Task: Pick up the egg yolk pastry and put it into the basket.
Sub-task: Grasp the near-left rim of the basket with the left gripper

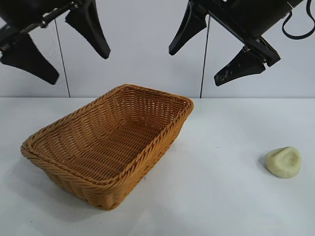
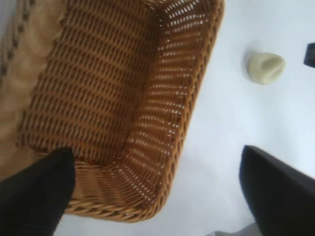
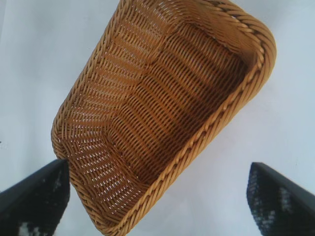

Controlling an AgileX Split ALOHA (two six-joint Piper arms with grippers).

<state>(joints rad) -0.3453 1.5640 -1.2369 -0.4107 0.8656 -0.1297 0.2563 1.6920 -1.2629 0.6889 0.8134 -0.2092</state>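
The right pincer (image 1: 212, 53) hung high above the desk (image 1: 231, 196), its two black fingers spread wide apart and grasping nothing. In the exterior view it sat up over the gap between the basket and the pastry, touching neither. From its own wrist camera the two dark fingertips (image 3: 34, 199) framed the basket (image 3: 162, 113) below, with bare white surface showing around it.

The left pincer (image 1: 64, 51) was likewise raised well above the desk on the other side, released, its fingers (image 1: 29, 59) splayed and empty. Its wrist camera looked down past both fingertips (image 2: 34, 191) onto one end of the basket (image 2: 162, 147) and, farther off, the egg yolk pastry (image 2: 266, 67) lying on the white top.

Beneath the two arms, the basket (image 1: 106, 147) stood on the desk, a golden-brown woven rectangle with sloping sides and a braided rim, set at an angle so that one corner pointed toward the camera. Its woven floor was visible and held nothing.

The egg yolk pastry (image 1: 284, 162) lay on the desk well apart from the basket, out toward the right arm's side and near the edge of the exterior view. It was a small pale yellowish lump with a dented face turned upward, resting on its own with a soft shadow beside it, untouched by either pincer.
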